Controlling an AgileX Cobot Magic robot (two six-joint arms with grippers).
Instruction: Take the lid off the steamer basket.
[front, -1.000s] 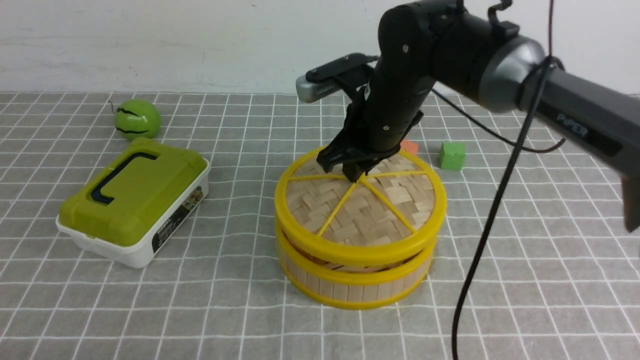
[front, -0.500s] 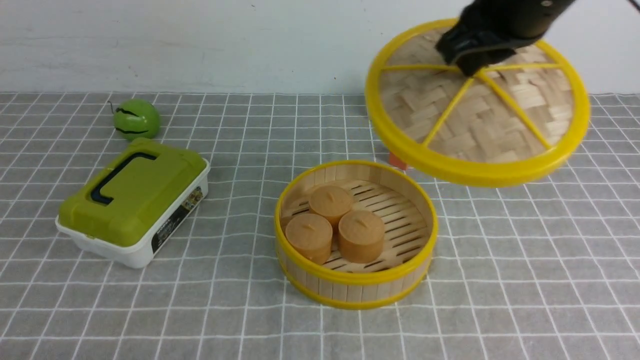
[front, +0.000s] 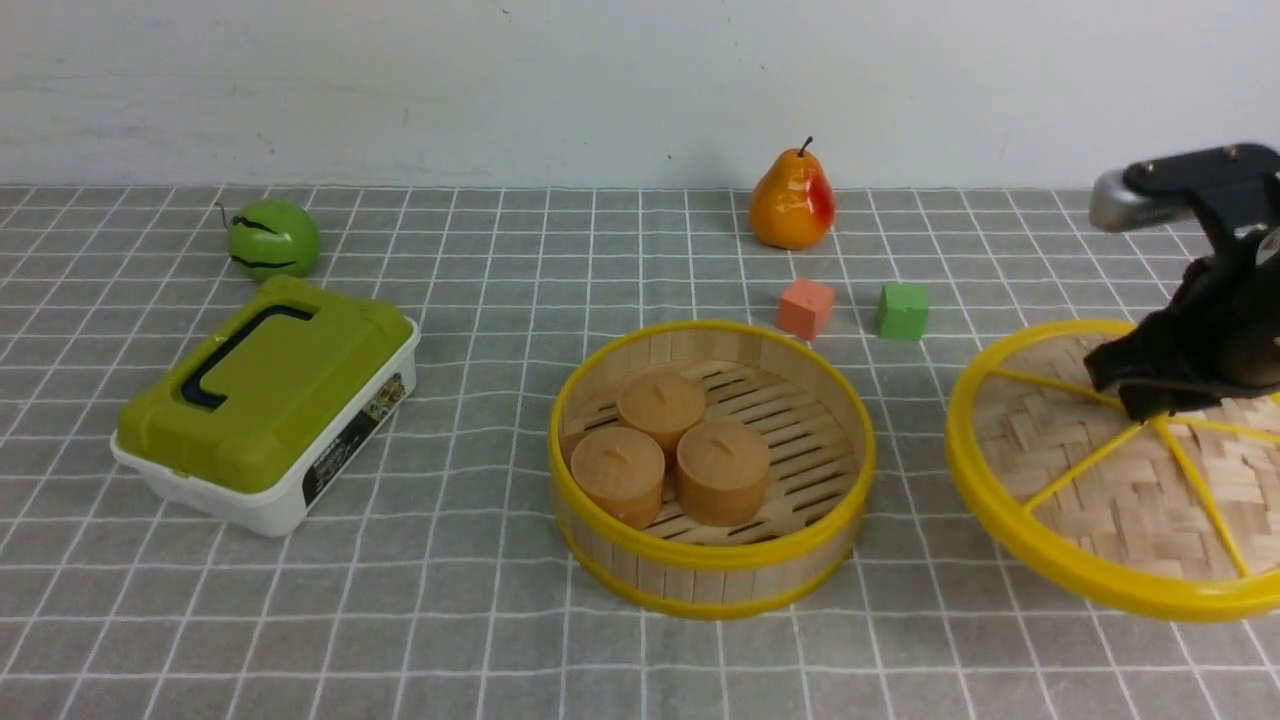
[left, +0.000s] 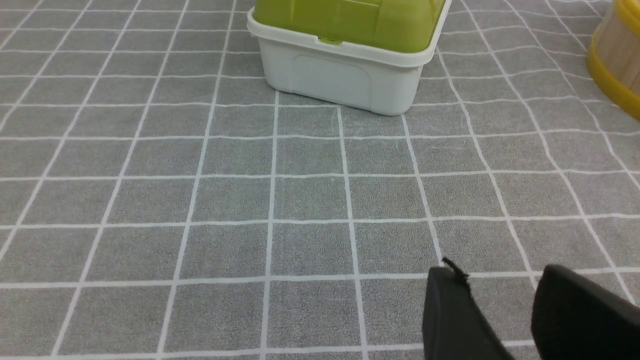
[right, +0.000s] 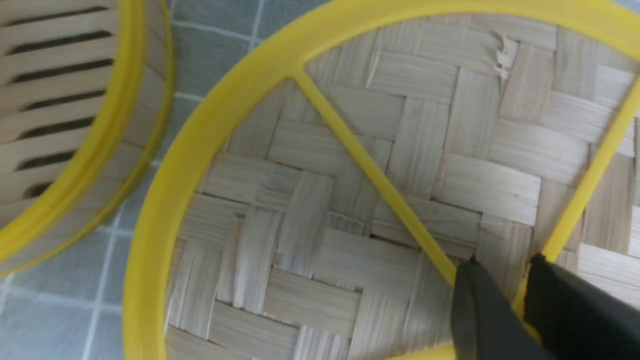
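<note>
right end effector (front: 1150, 408) clamped on lid (front: 1090, 500) centre | lid spoked face up, beside uncovered steamer basket (front: 700, 556), apart

tablecloth (front: 480, 640) | box (front: 265, 400) | steamer basket (front: 700, 580) | pear (front: 792, 200) | orange cube (front: 805, 308) | green cube (front: 903, 311) | green ball (front: 273, 238)

The lid (front: 1100, 500) is right of the steamer basket (front: 700, 578). The box (front: 265, 395) lies left of it, the pear (front: 790, 205) behind.
</note>
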